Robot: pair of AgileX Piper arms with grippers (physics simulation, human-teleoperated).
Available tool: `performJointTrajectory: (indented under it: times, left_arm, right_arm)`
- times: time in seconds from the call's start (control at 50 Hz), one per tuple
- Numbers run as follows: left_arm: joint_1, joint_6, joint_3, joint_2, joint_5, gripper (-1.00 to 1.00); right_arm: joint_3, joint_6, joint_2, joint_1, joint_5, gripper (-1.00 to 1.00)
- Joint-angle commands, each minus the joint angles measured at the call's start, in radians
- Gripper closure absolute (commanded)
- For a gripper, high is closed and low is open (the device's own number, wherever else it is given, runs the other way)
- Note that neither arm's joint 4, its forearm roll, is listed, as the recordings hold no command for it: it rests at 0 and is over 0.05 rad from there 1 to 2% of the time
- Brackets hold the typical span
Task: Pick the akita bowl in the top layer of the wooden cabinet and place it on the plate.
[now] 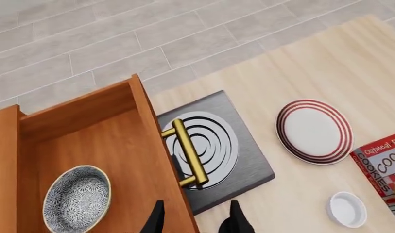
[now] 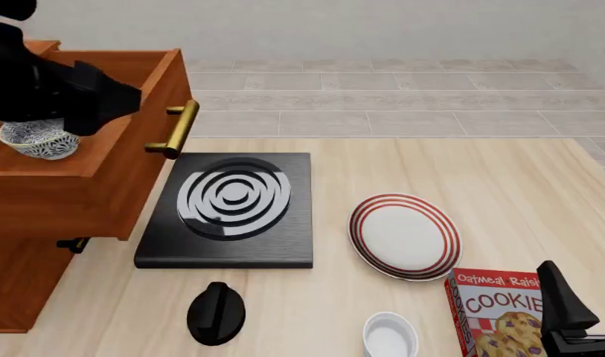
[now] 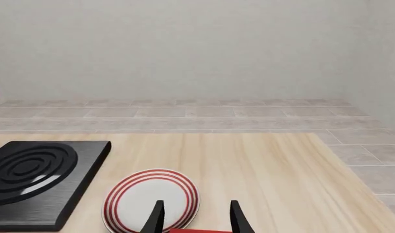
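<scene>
The akita bowl [image 1: 76,199] [image 2: 39,139], patterned dark outside with a whitish rim, lies inside the pulled-out top layer [image 1: 100,145] [image 2: 94,175] of the wooden cabinet [image 2: 14,286]. My left gripper [image 1: 196,223] hangs open above the drawer's front edge, beside its brass handle [image 1: 187,153] [image 2: 178,128] and apart from the bowl. In the front view the left arm [image 2: 64,97] covers part of the drawer. The red-striped plate [image 2: 405,236] [image 1: 314,131] [image 3: 152,201] lies empty on the table. My right gripper [image 3: 196,218] [image 2: 588,286] is open at the table's near right, holding nothing.
A black stove slab [image 2: 233,208] with white rings lies between cabinet and plate. A cookie box [image 2: 495,312] and a small white ramekin [image 2: 390,336] sit near the front edge. A black rounded object [image 2: 216,312] lies in front of the stove.
</scene>
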Motion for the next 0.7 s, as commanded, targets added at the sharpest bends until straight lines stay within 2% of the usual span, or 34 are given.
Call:
performJointTrajectory:
  times: [0.02,0.7]
  left_arm:
    - [0.046,0.027,-0.035,-0.006,0.035,-1.0]
    - [0.227,0.116,-0.021,-0.022,0.061,-1.0]
  right_arm:
    - [0.0,-0.001,0.0,0.003,0.0,-1.0]
    - [0.0,-0.004,-0.002,0.006,0.001,-1.0]
